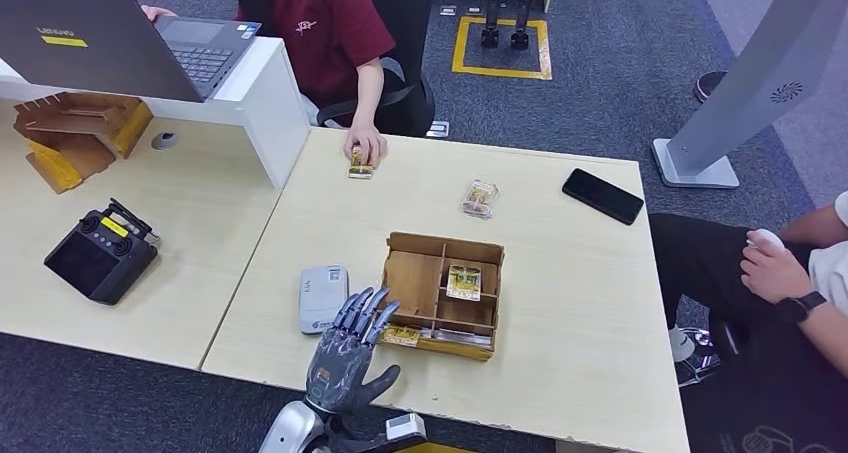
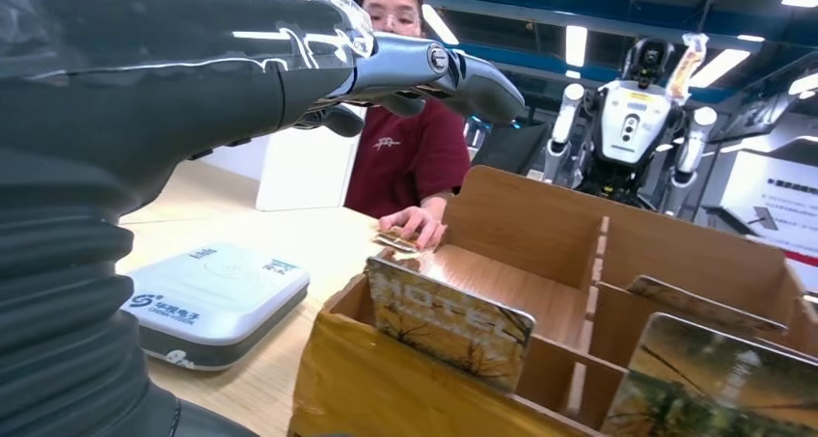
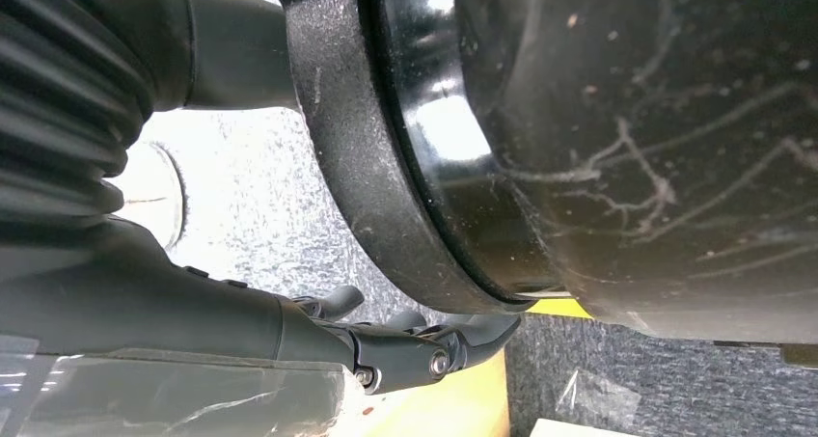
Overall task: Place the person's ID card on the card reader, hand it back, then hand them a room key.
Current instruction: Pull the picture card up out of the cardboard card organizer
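Table: we see the ID card at its far edge, under a person's hand.
Left hand: fingers spread, empty; nearer arm; card lies straight ahead beyond the card reader.
Right hand: hanging; state unclear.

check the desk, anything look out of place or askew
One wrapped card lies loose and tilted on the table, apart from the wooden card box. A black phone lies at an angle near the far edge.
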`<action>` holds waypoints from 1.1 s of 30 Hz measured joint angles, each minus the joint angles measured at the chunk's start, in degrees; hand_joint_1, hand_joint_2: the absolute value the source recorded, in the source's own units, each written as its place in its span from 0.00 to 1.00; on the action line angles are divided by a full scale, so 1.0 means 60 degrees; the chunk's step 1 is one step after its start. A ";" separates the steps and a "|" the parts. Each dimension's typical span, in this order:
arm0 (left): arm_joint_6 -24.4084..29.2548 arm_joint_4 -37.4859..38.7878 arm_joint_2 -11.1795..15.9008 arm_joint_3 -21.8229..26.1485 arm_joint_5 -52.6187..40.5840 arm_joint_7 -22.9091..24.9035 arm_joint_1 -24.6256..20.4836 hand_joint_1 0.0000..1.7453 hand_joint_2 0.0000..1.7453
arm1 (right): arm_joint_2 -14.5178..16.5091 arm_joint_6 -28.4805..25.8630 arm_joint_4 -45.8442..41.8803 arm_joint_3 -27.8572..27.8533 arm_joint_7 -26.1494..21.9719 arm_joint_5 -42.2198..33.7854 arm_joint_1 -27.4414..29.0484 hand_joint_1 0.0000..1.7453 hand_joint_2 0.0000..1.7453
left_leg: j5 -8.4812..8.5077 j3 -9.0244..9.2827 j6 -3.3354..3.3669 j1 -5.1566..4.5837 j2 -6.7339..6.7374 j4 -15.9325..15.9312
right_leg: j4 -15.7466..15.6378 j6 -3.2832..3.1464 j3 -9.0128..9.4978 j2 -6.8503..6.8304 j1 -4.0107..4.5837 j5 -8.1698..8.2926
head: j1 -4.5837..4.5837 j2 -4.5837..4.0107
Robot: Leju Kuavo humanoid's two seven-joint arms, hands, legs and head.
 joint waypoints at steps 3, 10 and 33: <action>0.0000 0.0009 0.0005 -0.0034 0.0008 0.0046 -0.0007 0.00 1.00 | 0.0000 0.0037 -0.0001 0.0041 0.0000 -0.0003 -0.0009 0.00 1.00 | 0.0000 0.0000 0.0000 0.0000 0.0001 0.0000 | 0.0000 0.0000 0.0000 0.0002 0.0000 0.0000 | 0.0000 0.0000; 0.0000 0.0092 0.0005 -0.0036 0.0023 0.0076 -0.0017 0.00 1.00 | 0.0000 0.0067 -0.0001 0.0064 -0.0004 -0.0021 -0.0018 0.00 1.00 | 0.0000 0.0000 0.0000 0.0000 0.0001 0.0000 | 0.0000 0.0000 0.0000 0.0001 0.0000 0.0000 | 0.0000 0.0000; 0.0000 0.0348 -0.0002 -0.0034 0.0482 -0.0023 -0.0046 1.00 1.00 | 0.0000 0.0061 -0.0001 0.0098 -0.0029 -0.0044 -0.0027 0.00 1.00 | 0.0000 0.0001 0.0000 0.0000 0.0001 0.0000 | 0.0000 0.0000 0.0000 0.0001 0.0000 0.0000 | 0.0000 0.0000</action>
